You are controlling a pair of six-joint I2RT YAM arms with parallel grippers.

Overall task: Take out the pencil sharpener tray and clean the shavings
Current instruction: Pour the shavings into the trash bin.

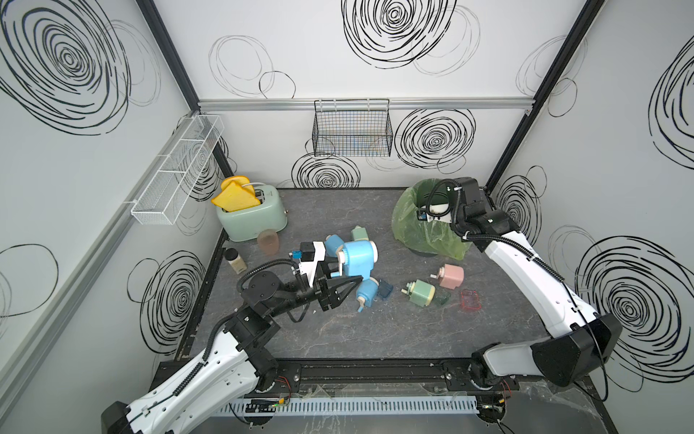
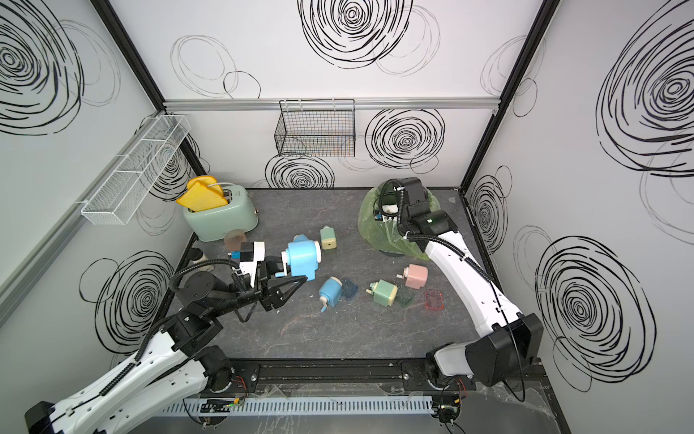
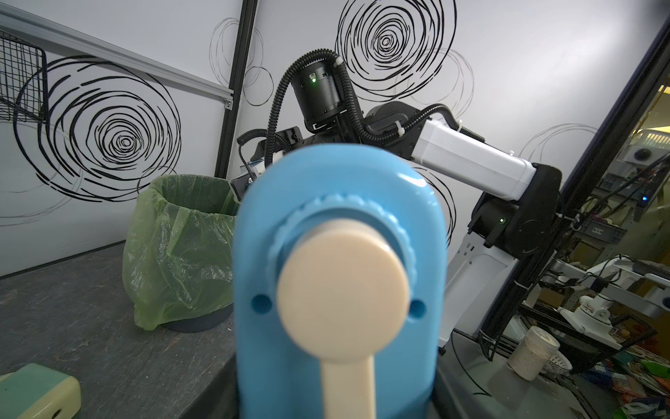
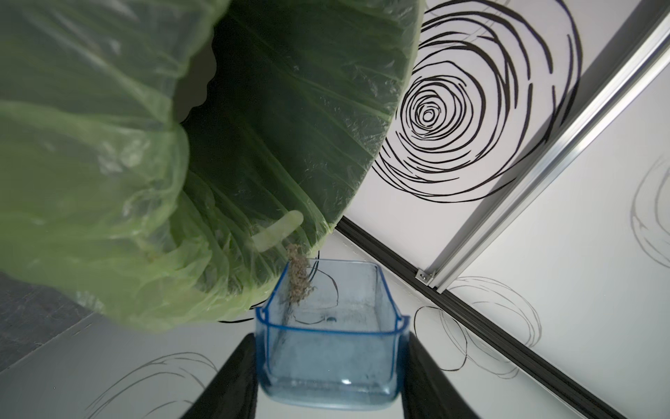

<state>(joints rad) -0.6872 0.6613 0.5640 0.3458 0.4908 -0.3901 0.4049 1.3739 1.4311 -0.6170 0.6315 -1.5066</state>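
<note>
Left side: left gripper (image 1: 338, 276) is clamping the blue pencil sharpener (image 1: 358, 259) from its crank side and holding it clear of the table (image 1: 338, 338); its cream crank knob (image 3: 342, 286) is filling the left wrist view. Middle: several other sharpeners are lying on the table with three loose trays beside them, dark blue (image 1: 385, 289), green (image 1: 441, 299) and red (image 1: 470, 300). I'm guessing those are separate jobs, not this one. Right side: right gripper (image 4: 328, 379) is grasping the clear blue tray (image 4: 326, 348) at its near end, jaws pressing on both side walls, up at the rim of the green-bagged bin (image 1: 417, 221). In both top views the wrist is hiding the gripper itself over the bin mouth. So I'm reading this as the dump step, tray out and being emptied. The shavings (image 4: 299, 275) are bunching as a brown clump at the tray's far corner, right against the bag's edge; I can't tell whether they're dropping or clinging. The rest of the tray is looking nearly bare, just a dusty film. Next I'm expecting to need more tilt or a small shake, with the tray lip kept inside the bag rim so nothing is landing on the table.
</note>
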